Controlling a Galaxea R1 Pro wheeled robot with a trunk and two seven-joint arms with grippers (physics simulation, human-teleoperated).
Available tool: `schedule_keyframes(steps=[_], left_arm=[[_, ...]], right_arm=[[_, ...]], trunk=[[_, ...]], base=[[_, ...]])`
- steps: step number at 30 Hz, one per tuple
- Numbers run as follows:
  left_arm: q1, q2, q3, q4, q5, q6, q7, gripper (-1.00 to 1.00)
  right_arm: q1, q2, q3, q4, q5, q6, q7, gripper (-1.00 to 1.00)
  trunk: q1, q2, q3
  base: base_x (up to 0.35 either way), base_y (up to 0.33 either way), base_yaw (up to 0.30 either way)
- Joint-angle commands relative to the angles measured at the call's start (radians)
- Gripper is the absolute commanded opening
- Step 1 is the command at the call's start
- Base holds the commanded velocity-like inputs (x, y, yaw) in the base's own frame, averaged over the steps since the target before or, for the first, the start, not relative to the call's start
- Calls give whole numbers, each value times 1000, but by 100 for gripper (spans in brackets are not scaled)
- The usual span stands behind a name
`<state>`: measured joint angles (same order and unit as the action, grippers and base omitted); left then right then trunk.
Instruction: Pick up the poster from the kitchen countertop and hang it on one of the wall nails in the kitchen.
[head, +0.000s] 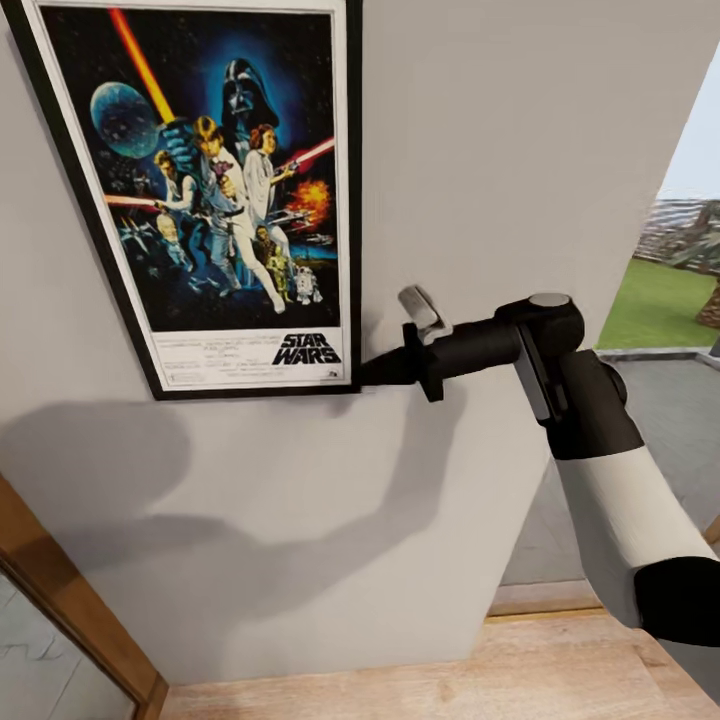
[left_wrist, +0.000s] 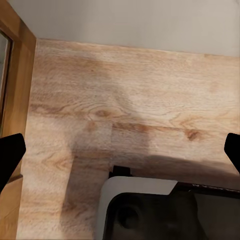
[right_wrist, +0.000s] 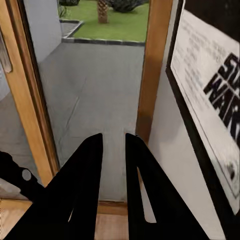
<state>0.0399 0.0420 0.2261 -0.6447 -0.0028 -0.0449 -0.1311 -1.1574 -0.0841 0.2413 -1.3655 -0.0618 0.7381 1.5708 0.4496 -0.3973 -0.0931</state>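
The right arm reaches up from the lower right of the head view, white forearm bending into a black wrist that lies almost level and points at the wall. The right gripper (head: 378, 370) has its tip at the lower right corner of the poster (head: 215, 190). In the right wrist view its two black fingers (right_wrist: 85, 190) stand close together with a narrow gap between them, nothing clamped; the poster's black frame and white border run just beside them, and whether they touch it I cannot tell.

The poster hangs flat on the pale grey wall (head: 480, 160), slightly tilted, with the "STAR WARS" logo at its bottom.

The left gripper (left_wrist: 120, 150) points down at the wooden floor (left_wrist: 130, 100), its fingertips (left_wrist: 10, 152) wide apart at the picture's edges.
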Motion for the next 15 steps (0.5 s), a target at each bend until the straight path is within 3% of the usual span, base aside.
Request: schedule_keyframes(steps=[1,15], left_arm=[[0,-1,4,-1,0,-1,-7,100],[0,-1,4,-1,0,-1,-7,100]], right_arm=[[-2,0,-22,0,-64,248,-270,100],[-2,0,-22,2,-63,250,-270,100]], trunk=[[0,-3,-2],[0,-3,-2]], base=[[41,0,0],[6,0,0]])
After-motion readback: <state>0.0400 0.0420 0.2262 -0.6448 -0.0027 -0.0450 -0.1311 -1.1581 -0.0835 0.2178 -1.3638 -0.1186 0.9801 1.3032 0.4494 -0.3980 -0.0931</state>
